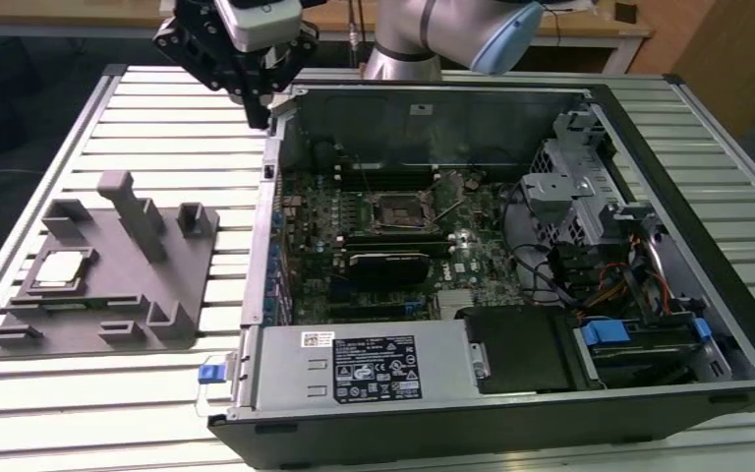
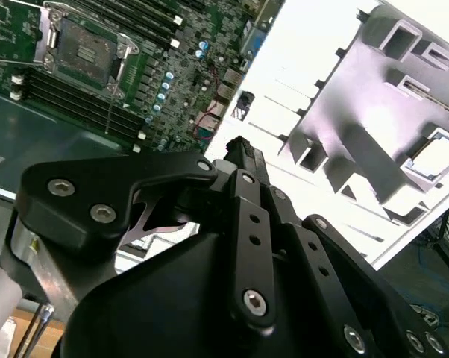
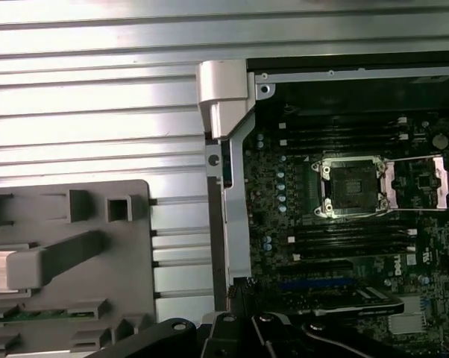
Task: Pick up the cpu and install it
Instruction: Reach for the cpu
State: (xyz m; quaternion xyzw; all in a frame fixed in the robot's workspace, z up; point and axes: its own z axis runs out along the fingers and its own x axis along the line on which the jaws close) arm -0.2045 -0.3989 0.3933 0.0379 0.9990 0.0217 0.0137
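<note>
A: Where is the cpu [image 1: 60,270]?

B: It lies flat in a recess of the grey tray [image 1: 89,317], silvery top up. The tray sits on the slatted bench [image 1: 154,128], at the exterior view's left and just beside the open case [image 1: 483,128]. In the second wrist view the cpu [image 2: 437,158] shows bright and pale in the tray [image 2: 359,89], beyond an upright post [image 2: 370,160].

A: And the claw [image 1: 263,116]?

B: It hangs in the air over the case's far corner in the exterior view, above the wall on the tray's side. Its fingers look clenched, tips together, gripping nothing. The cpu is well apart from it.

A: Can you see that in the wrist views?

B: Yes. In the second wrist view the claw [image 2: 239,149] tapers to one dark tip over the bench slats, between case and tray.

A: What about the socket [image 1: 397,208]?

B: It is on the board inside the case. In the first wrist view the socket [image 3: 353,186] is a bare black square, with its metal frame folded open to one side. The second wrist view also shows the socket [image 2: 83,46].
</note>
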